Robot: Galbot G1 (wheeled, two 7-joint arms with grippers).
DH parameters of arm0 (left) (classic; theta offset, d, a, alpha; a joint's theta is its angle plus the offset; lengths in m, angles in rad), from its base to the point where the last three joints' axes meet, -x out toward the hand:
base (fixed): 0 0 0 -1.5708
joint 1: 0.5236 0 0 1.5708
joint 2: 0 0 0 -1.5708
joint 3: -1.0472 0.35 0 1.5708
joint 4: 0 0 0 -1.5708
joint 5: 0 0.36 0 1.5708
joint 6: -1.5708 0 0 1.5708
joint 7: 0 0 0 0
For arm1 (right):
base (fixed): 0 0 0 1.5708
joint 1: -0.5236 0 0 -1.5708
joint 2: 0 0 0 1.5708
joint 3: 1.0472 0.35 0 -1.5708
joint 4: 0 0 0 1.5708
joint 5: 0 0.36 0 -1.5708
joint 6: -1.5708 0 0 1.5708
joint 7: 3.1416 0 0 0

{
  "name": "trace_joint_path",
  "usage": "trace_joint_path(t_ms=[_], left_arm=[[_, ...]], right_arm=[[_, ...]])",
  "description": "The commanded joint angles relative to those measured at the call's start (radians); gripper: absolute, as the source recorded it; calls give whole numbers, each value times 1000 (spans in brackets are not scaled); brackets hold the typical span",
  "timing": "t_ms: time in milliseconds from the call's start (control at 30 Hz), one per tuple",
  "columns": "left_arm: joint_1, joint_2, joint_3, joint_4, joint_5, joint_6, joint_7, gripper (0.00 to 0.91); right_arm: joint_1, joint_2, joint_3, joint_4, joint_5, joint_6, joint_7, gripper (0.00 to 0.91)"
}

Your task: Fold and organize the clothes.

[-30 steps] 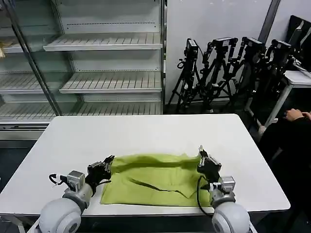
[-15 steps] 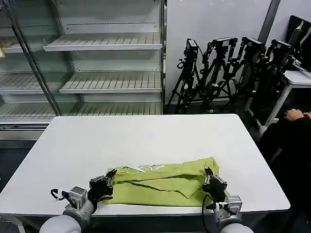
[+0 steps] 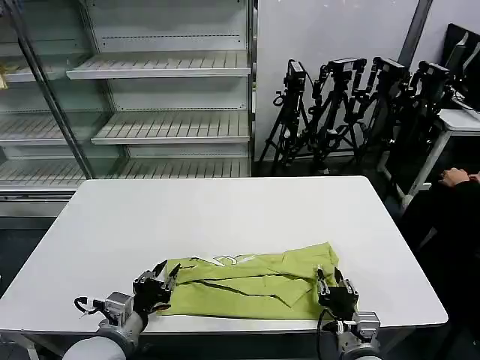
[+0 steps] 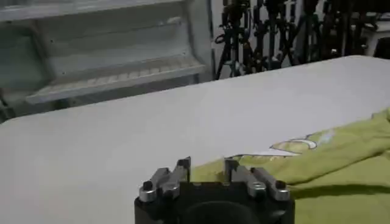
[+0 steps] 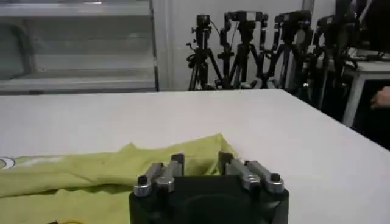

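The clothes are one lime yellow-green T-shirt [image 3: 247,283], lying folded in a wide band along the near edge of the white table [image 3: 225,210]. Its printed graphic shows at the top of the fold. My left gripper [image 3: 159,277] sits low at the shirt's left end, open, with its fingertips at the fabric edge. My right gripper [image 3: 331,285] is at the shirt's right end, also open. In the left wrist view the shirt [image 4: 341,164] lies just past the spread gripper [image 4: 206,164]. In the right wrist view the shirt's corner [image 5: 152,161] shows between the parted fingers of the gripper [image 5: 200,159].
Bare tabletop stretches beyond the shirt to the far edge. Behind the table stand empty white shelves [image 3: 150,97] and a group of black tripods [image 3: 352,97]. Another white table [image 3: 457,124] is at the far right.
Both grippers opened and let go of the shirt. They then dropped lower and drew back, and the jaws now stand apart from the fabric.
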Motion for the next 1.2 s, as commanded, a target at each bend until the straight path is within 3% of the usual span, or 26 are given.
trace_joint_path(t_ms=[33, 400, 767, 833, 900, 967, 1200], left_arm=[[34, -73, -16, -19, -54, 6, -75, 907], [30, -218, 41, 30, -186, 11, -108, 907], [-37, -244, 37, 108, -256, 23, -118, 907], [-39, -243, 33, 113, -268, 22, -119, 383], [-42, -244, 31, 117, -281, 19, -121, 111], [-44, -248, 31, 120, -291, 11, -123, 40], [-43, -259, 28, 129, -322, 3, -125, 30]], right_arm=[[-53, 16, 32, 39, -7, -6, 6, 907], [-70, 50, 28, 18, -16, 5, 8, 907], [-85, 69, 30, 27, -17, 7, 8, 907], [-85, 72, 30, 29, -18, 6, 8, 907], [-85, 74, 29, 31, -18, 6, 8, 907], [-85, 76, 29, 34, -19, 6, 9, 907], [-97, 87, 29, 45, -28, 6, 11, 907]])
